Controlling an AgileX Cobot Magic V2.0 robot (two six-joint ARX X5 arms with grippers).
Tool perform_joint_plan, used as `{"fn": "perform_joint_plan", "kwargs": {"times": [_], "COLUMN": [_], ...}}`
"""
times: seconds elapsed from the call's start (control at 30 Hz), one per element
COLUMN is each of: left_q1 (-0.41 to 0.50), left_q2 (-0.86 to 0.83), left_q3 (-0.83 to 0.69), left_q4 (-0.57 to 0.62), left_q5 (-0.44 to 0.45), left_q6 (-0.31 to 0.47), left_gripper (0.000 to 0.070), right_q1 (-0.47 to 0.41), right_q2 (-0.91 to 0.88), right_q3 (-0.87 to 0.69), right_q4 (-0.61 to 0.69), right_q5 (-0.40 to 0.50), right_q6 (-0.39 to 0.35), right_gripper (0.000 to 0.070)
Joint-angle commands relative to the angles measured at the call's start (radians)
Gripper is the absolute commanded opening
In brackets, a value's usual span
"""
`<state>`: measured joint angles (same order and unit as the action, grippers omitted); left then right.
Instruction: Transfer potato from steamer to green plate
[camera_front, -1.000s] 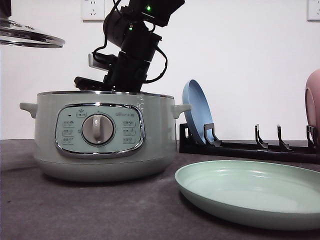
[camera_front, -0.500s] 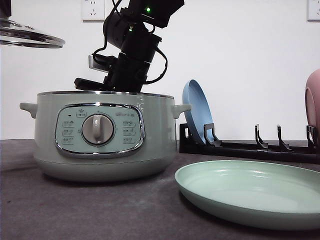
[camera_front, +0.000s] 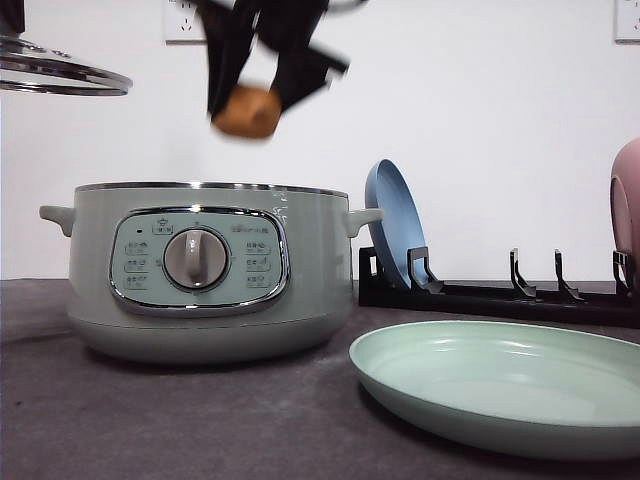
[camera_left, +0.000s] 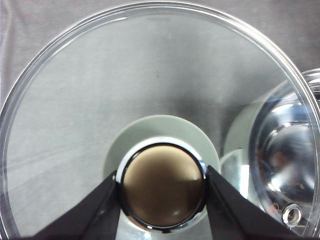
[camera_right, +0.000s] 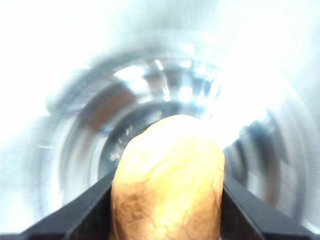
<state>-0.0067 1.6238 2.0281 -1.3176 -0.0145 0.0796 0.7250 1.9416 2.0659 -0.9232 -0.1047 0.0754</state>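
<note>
My right gripper is shut on the orange-brown potato and hangs well above the open steamer. In the right wrist view the potato sits between both fingers, with the steamer's shiny bowl blurred beneath. The green plate lies flat on the table, to the right of the steamer and nearer the camera. My left gripper is shut on the knob of the glass lid, held high at the far left.
A black dish rack stands behind the green plate, with a blue plate upright in it and a pink dish at its right end. Dark grey cloth covers the table.
My right gripper has risen out of the steamer with the potato in it, from inside the pot to well above the rim. The lid stays where it was.
</note>
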Motion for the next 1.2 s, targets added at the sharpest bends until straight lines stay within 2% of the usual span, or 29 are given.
{"fn": "perform_joint_plan", "kwargs": {"times": [0.0, 0.23, 0.37, 0.57, 0.7, 0.9, 1.17], "left_q1": [0.000, -0.017, -0.035, -0.086, -0.128, -0.193, -0.246], "left_q2": [-0.017, -0.017, -0.017, -0.017, -0.017, -0.017, -0.017], "left_q3": [0.047, 0.047, 0.047, 0.047, 0.047, 0.047, 0.047], "left_q4": [0.035, 0.037, 0.039, 0.040, 0.040, 0.040, 0.039], "left_q5": [0.016, 0.051, 0.076, 0.099, 0.099, 0.101, 0.101], "left_q6": [-0.006, -0.007, -0.009, -0.009, -0.009, -0.009, -0.009], "left_gripper": [0.0000, 0.0000, 0.0000, 0.0000, 0.0000, 0.0000, 0.0000], "right_q1": [-0.006, -0.079, -0.127, -0.186, -0.206, -0.205, -0.178], "right_q2": [-0.021, -0.171, -0.287, -0.502, -0.627, -0.746, -0.763], "right_q3": [0.029, 0.002, -0.129, -0.467, -0.673, -0.921, -1.179], "right_q4": [-0.025, -0.151, -0.141, -0.022, 0.059, 0.192, 0.372], "right_q5": [0.001, 0.001, 0.001, 0.000, -0.003, -0.003, 0.002], "right_q6": [-0.019, -0.043, -0.045, -0.042, -0.015, 0.086, 0.195], "right_gripper": [0.0234, 0.0234, 0.0234, 0.0234, 0.0234, 0.0234, 0.0234]}}
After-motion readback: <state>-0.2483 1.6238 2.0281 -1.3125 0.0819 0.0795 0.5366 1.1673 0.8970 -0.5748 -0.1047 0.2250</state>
